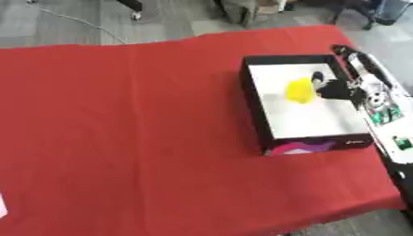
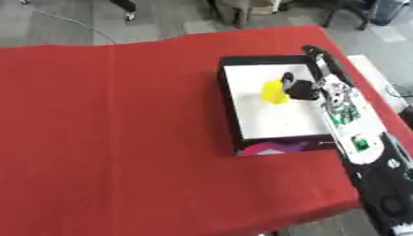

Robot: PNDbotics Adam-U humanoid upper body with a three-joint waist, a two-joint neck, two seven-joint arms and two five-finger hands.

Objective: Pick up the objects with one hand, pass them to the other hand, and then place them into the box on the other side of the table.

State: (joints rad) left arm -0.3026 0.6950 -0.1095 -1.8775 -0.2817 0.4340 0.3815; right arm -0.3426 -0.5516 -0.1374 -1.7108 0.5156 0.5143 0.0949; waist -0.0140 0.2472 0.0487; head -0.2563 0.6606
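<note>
My right arm [image 2: 355,120] comes in from the lower right of the frame and runs up along the right side of the box [image 1: 256,108], which sits right of centre on the red tablecloth [image 1: 129,129]. The box is black-walled with a pale floor and a pink and purple patch on its near wall. My right hand [image 2: 300,88] reaches over the right wall into the upper part of the box, its dark fingers pointing toward the left of the frame. The yellow object [image 1: 299,90] lies on the pale floor in the upper middle of the box, just beside my fingers on their left side and apparently touching them. My fingers are open, not curled round it. The rest of the cloth, filling the left and centre of the frame, is bare red. My left hand shows in neither view.
</note>
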